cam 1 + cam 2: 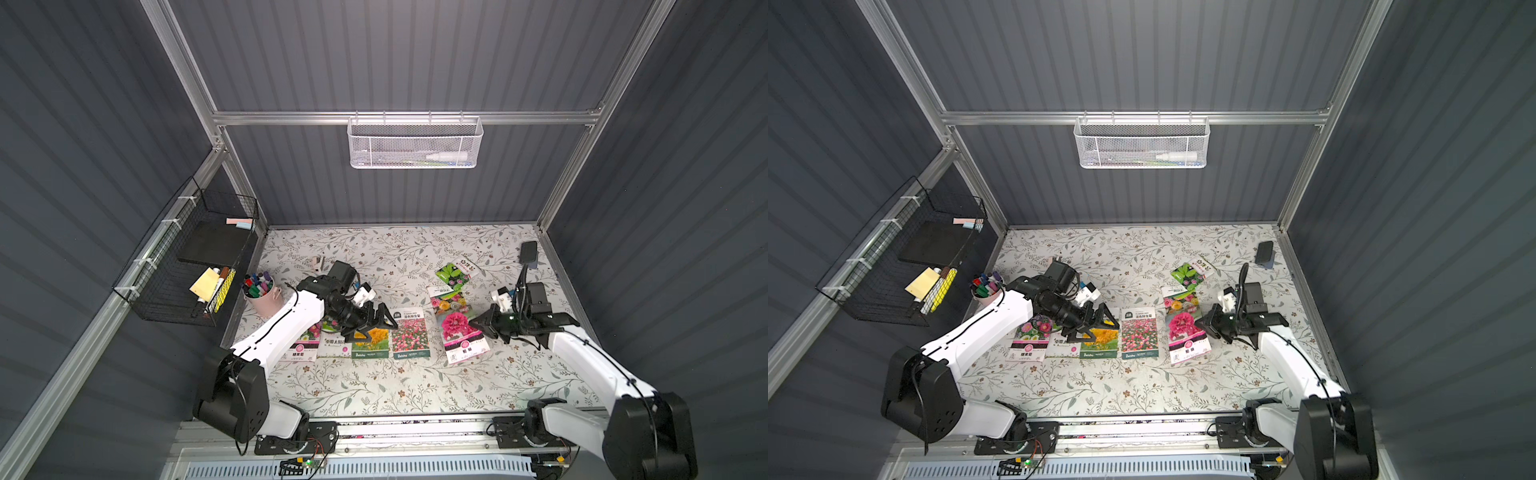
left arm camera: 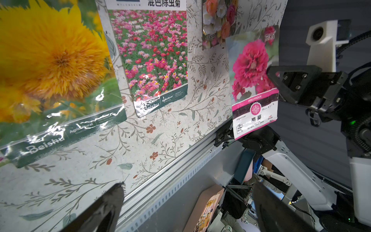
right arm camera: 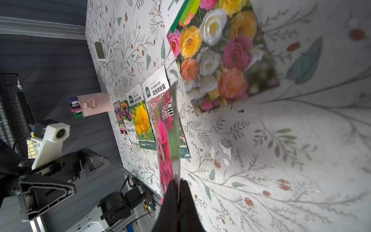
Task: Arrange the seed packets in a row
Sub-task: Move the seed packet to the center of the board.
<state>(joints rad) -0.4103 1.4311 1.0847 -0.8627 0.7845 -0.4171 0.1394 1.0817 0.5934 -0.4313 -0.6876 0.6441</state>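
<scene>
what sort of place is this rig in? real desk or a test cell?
Likely a purpose-built robot test cell, dressed as a craft desk: grey ribbed wall panels on a silver aluminium frame, a floral-print tabletop with glossy flower seed packets, and a black wire basket of stationery.

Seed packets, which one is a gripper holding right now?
The hollyhock packet with the big magenta bloom: the right gripper is shut on its edge. The rest lie flat on the table, ungripped.
</scene>
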